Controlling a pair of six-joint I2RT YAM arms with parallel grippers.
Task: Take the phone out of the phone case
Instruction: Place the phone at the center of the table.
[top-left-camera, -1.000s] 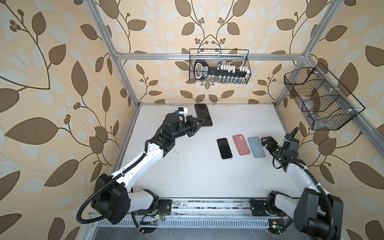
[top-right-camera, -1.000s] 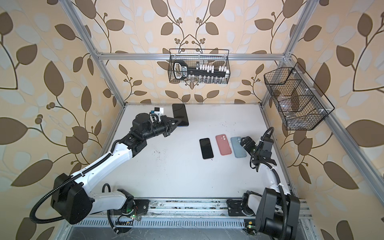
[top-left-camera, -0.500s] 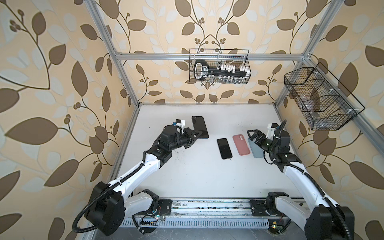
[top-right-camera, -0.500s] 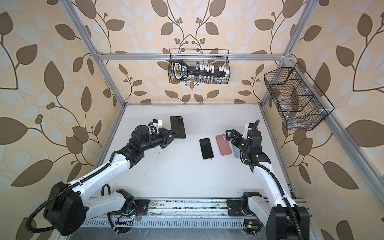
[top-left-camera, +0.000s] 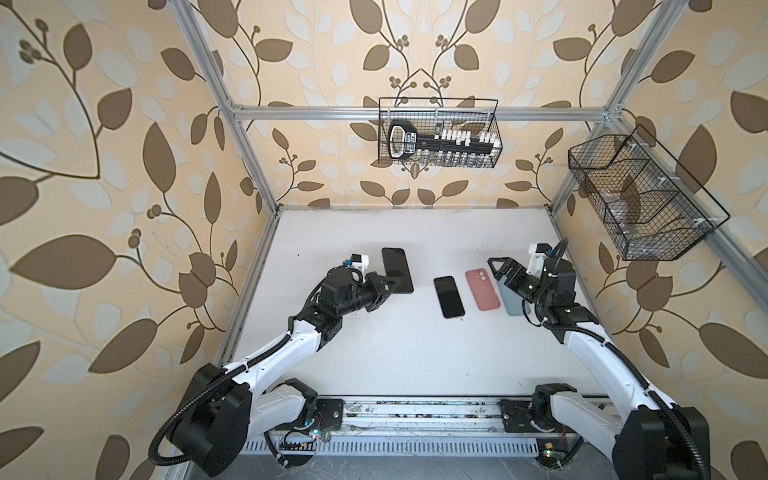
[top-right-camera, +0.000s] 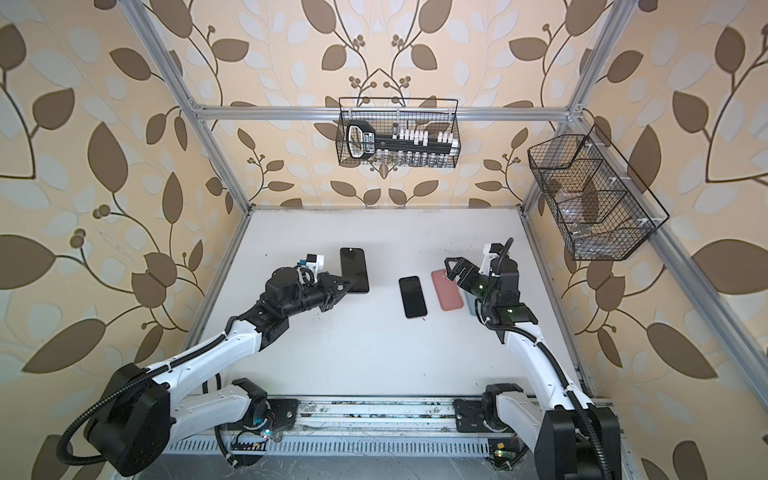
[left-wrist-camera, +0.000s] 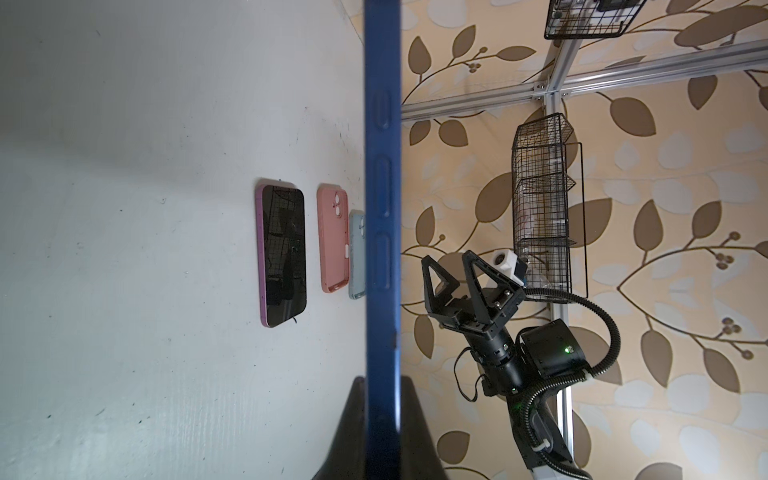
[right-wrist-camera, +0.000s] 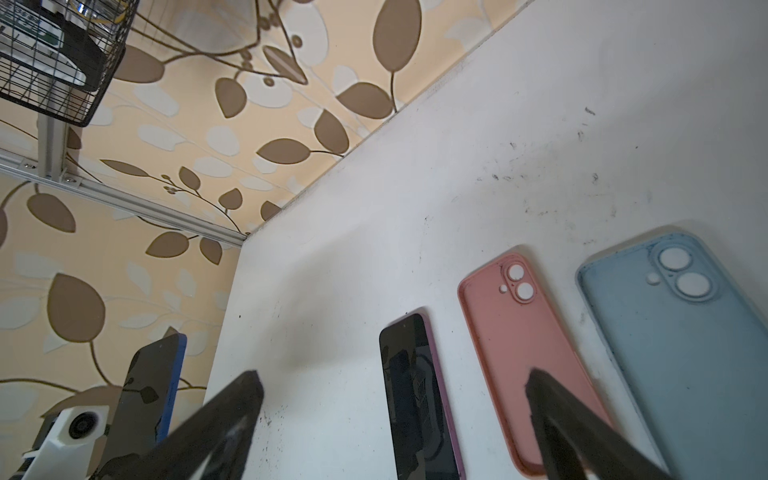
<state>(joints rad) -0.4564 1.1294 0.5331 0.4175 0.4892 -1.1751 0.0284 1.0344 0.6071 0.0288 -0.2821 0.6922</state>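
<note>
My left gripper (top-left-camera: 394, 285), pinching the blue-cased black phone (top-left-camera: 397, 266), has drawn in from the desk's (top-left-camera: 395, 357) far edge; my right gripper (top-left-camera: 501, 267), spread wide, rose to strip it

The dark-screened phone (top-left-camera: 397, 270) sits in its blue case (left-wrist-camera: 382, 208), screen up, held above the table (top-left-camera: 374, 353) toward its left edge. A second phone (top-left-camera: 449, 297) in a purple case (left-wrist-camera: 259, 249) lies flat mid-table beside an empty pink case (top-left-camera: 482, 289) and pale-blue case (top-left-camera: 513, 305).

I am reading no text anywhere: the white label (top-left-camera: 409, 142) on the black tool (top-left-camera: 440, 144) in the back wire basket (top-left-camera: 383, 124) is showing up too small and blurred for me to make out.
</note>
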